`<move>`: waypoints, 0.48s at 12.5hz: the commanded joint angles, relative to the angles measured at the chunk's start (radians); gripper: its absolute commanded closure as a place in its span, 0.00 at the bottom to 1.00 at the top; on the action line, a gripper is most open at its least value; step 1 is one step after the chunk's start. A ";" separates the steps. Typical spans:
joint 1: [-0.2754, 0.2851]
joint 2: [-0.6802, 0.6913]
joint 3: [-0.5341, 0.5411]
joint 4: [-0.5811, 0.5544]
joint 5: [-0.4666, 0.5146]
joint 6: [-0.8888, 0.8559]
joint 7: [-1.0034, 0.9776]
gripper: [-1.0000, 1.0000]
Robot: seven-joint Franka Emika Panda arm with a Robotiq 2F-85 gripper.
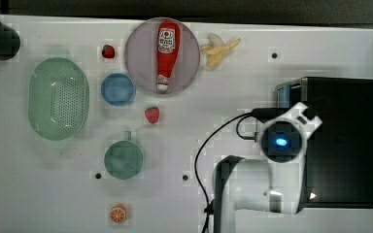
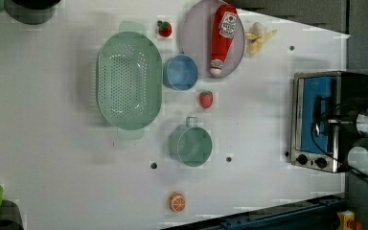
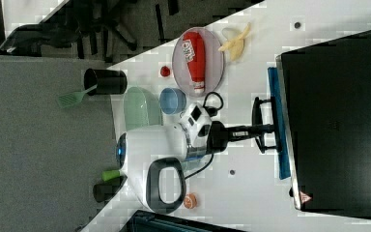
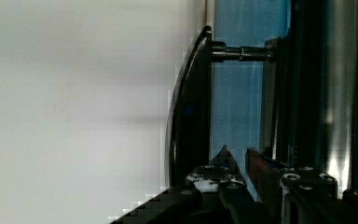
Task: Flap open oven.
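The black oven stands at the top view's right, its silver frame and knobs facing the table. Its blue glass door looks closed or barely ajar. The dark bar handle stands off the glass on posts. My gripper reaches past the handle to the door, its fingertips in the space between bar and glass. The fingers stand close together with nothing between them. From above, the white wrist covers the gripper.
On the white table away from the oven lie a green colander, blue bowl, ketchup bottle on a plate, banana, two strawberries, green cup and orange slice. A black cable loops beside the arm.
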 commanded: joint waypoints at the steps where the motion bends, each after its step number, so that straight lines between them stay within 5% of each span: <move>1: 0.047 0.029 0.085 -0.020 -0.082 -0.023 0.206 0.82; 6: 0.081 0.161 0.167 0.000 -0.270 -0.036 0.527 0.82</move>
